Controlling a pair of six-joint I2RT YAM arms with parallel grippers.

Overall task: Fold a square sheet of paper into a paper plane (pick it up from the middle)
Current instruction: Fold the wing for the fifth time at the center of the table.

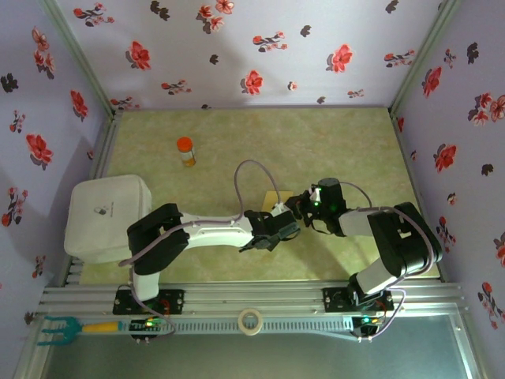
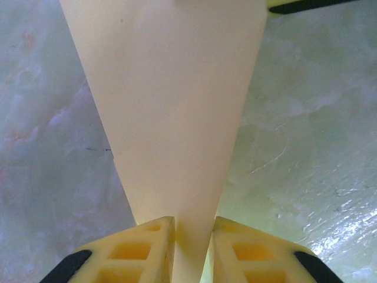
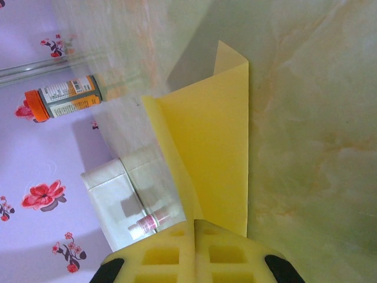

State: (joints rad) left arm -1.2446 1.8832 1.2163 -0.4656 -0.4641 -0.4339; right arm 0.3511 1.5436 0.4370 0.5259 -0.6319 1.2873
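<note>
The yellow square sheet of paper (image 1: 276, 197) is partly folded and held up between both grippers near the table's middle. In the left wrist view the paper (image 2: 171, 106) narrows to a point that sits between my left gripper's (image 2: 193, 247) fingers, which are still closing in on it. In the top view that left gripper (image 1: 276, 227) is just below the sheet. My right gripper (image 3: 194, 236) has its fingers pressed together on an edge of the paper (image 3: 212, 135), whose folded flaps stand up from the pads. From above, the right gripper (image 1: 297, 207) is at the sheet's right side.
An orange-capped bottle (image 1: 185, 151) stands at the back left of the green table (image 1: 331, 142), and it also shows in the right wrist view (image 3: 65, 97). A white box (image 1: 106, 217) sits at the left edge. A tape roll (image 1: 251, 321) lies on the front rail.
</note>
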